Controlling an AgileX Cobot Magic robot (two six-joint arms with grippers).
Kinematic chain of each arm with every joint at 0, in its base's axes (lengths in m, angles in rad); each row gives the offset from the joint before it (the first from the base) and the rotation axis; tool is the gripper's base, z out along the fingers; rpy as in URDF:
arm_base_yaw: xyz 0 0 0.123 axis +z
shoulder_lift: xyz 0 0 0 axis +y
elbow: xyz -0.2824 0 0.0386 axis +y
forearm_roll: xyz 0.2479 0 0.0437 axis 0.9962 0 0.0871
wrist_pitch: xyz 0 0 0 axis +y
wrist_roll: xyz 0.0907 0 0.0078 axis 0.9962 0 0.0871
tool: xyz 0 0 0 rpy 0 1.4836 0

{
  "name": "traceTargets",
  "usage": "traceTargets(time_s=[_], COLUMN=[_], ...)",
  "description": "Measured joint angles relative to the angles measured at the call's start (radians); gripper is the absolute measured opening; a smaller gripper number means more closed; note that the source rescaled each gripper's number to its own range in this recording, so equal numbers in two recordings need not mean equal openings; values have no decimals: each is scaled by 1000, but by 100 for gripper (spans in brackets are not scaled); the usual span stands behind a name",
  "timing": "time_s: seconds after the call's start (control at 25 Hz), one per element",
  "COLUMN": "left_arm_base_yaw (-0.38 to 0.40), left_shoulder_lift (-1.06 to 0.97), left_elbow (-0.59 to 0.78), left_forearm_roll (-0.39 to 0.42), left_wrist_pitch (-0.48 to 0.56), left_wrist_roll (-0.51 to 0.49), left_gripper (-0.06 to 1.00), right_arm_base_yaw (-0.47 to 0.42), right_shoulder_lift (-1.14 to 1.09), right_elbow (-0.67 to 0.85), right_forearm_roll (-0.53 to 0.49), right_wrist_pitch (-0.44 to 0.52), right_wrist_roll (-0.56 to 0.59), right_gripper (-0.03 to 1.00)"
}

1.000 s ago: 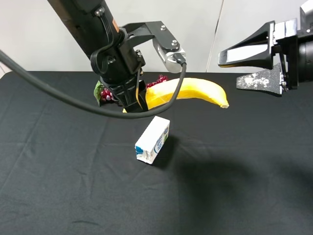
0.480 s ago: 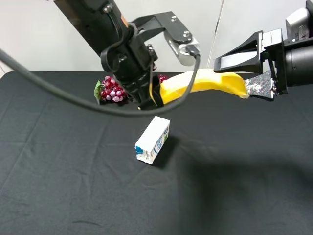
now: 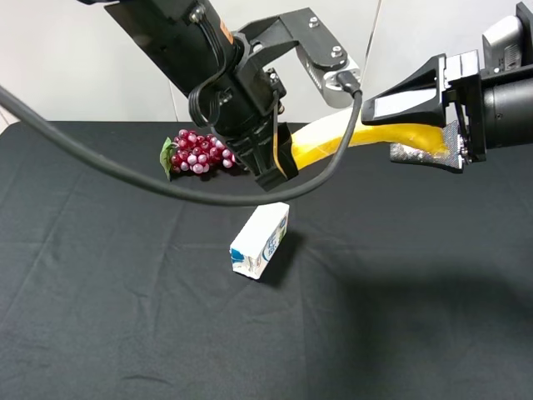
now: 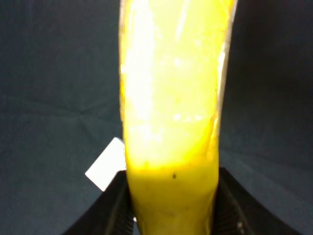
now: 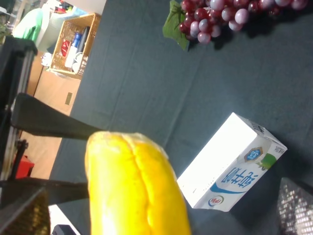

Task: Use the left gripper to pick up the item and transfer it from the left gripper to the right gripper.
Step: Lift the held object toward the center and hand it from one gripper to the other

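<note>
Overhead, smooth curved yellow banana [image 3: 400,133] sat clamped in black left gripper [image 3: 279,162], tip between spread pale fingers [image 3: 408,96] of right gripper [image 3: 387,125], woven wicker basket [image 5: 73,46] showed only from right wrist.

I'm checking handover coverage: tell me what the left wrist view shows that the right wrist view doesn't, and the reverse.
Both wrist views show the left gripper, its black jaws shut on one end of the banana.
Only the right wrist view shows the grape bunch, the blue print on the white carton, a wicker basket beyond the table, and the right gripper, open either side of the banana's other end.
Both show the banana, the white carton (just a corner in the left wrist view) and the black cloth.
</note>
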Motion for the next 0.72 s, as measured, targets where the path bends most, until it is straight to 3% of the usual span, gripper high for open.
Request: traceTargets(time_s=[0.08,0.2,0.28,0.32,0.36,0.72], left_arm_base_yaw=[0,0,0,0,0,0], left_shoulder_lift=[0,0,0,0,1,1], left_elbow=[0,0,0,0,0,0], left_forearm_roll=[0,0,0,2,2,4], left_wrist_pitch=[-2,-2,-3,-3,-3,-14], left_wrist_roll=[0,1,1,1,1,1], left_gripper=[0,0,0,0,0,0], right_arm_base_yaw=[0,0,0,0,0,0], right_shoulder_lift=[0,0,0,0,0,0], right_elbow=[0,-1,-1,-1,-2,-3], right_forearm_roll=[5,31,40,40,49,53], right_wrist_pitch=[8,9,14,14,21,21], right_wrist_roll=[-1,-12,-23,-23,-24,-25], right_gripper=[100,53,10,10,2,2])
